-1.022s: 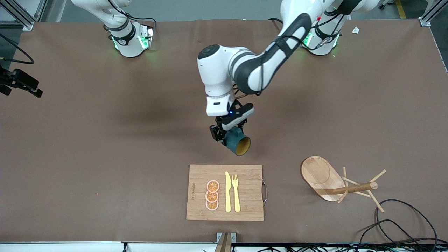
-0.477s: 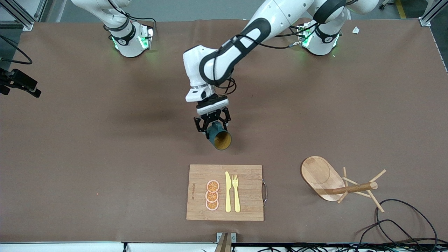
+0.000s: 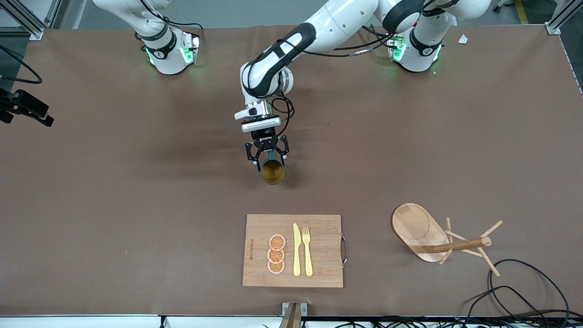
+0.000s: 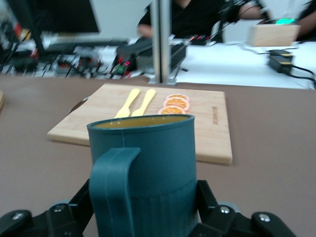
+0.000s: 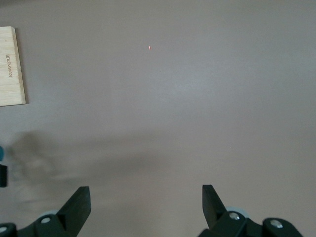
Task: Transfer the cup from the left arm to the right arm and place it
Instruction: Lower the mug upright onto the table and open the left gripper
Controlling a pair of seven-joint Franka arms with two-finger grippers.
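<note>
The dark teal cup (image 3: 272, 171) is held nearly upright in the air, its yellow-brown mouth toward the front camera. My left gripper (image 3: 267, 154) is shut on its ribbed body, over bare table between the robot bases and the cutting board. In the left wrist view the cup (image 4: 148, 163) fills the middle, handle toward the camera, with the left gripper (image 4: 143, 210) clamped on either side. My right gripper (image 5: 145, 200) is open and empty over bare brown table; it is at the left edge of the front view.
A wooden cutting board (image 3: 321, 269) with a yellow knife, a fork and orange slices lies near the front edge; its corner shows in the right wrist view (image 5: 11, 66). A wooden peg stand (image 3: 426, 232) lies toppled toward the left arm's end. Black cables (image 3: 524, 291) lie beside it.
My left arm has carried the cup toward the right arm's end of the table and turned it, so its mouth now faces the front camera squarely.
</note>
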